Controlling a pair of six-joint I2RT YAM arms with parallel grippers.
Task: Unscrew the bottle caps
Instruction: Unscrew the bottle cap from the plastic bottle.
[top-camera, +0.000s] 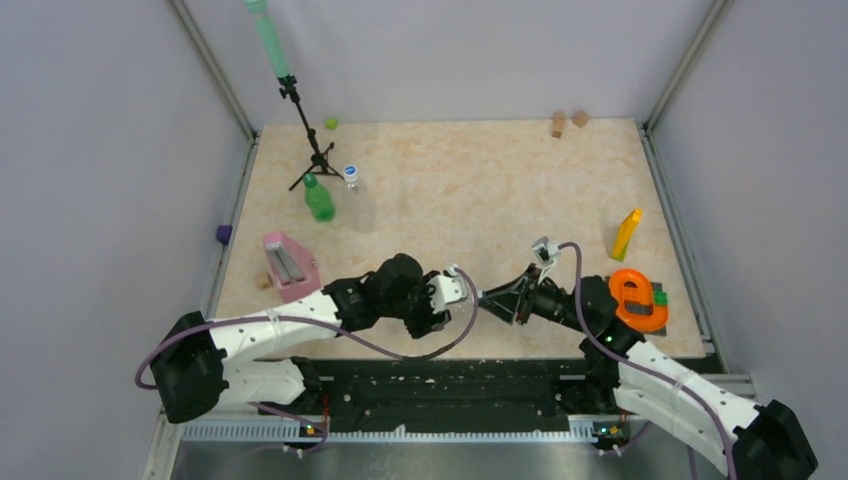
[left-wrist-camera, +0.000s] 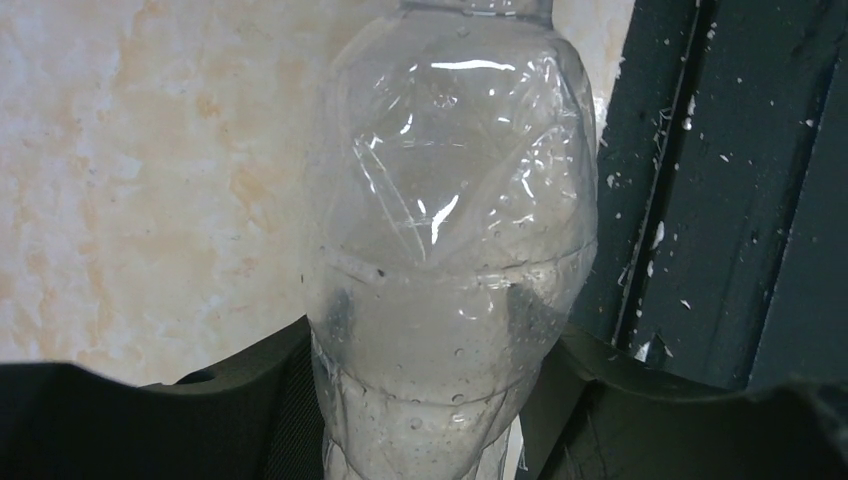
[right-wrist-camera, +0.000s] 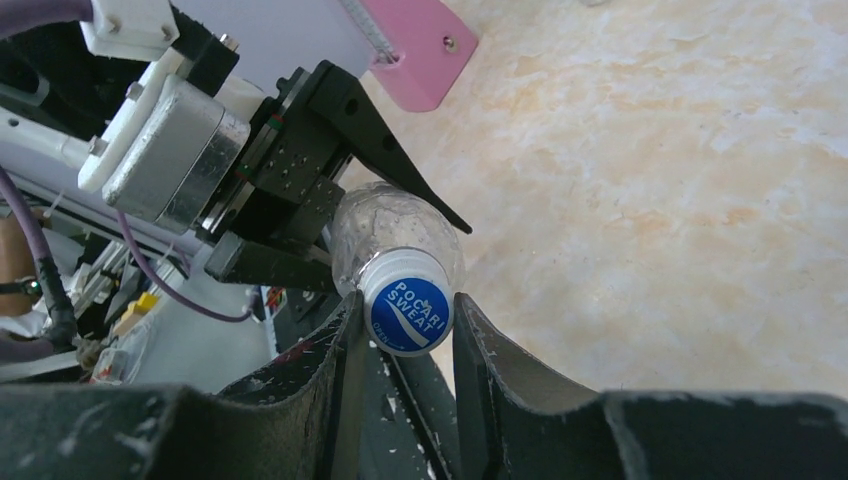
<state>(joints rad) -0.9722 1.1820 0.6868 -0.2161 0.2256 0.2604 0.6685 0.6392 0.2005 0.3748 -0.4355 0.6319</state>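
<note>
A clear bottle (left-wrist-camera: 450, 250) lies level above the table's near edge. My left gripper (left-wrist-camera: 430, 400) is shut on its body, one finger (left-wrist-camera: 250, 400) pressing each side. The bottle's blue and white cap (right-wrist-camera: 408, 305) sits between the fingers of my right gripper (right-wrist-camera: 408, 322), which is shut on it. In the top view both grippers meet at the front centre, left gripper (top-camera: 450, 298) facing right gripper (top-camera: 490, 297). Further back on the left stand a green bottle (top-camera: 319, 200) with its dark green cap (top-camera: 310, 180) and another clear bottle (top-camera: 360, 205) with a blue cap (top-camera: 351, 172).
A pink holder (top-camera: 290, 265) stands just behind my left arm. A black tripod (top-camera: 312, 150) and a lime-green lump (top-camera: 331, 123) are at the back left. A yellow block (top-camera: 627, 233) and an orange tool (top-camera: 638, 298) sit at the right, two wooden blocks (top-camera: 568, 121) at the back.
</note>
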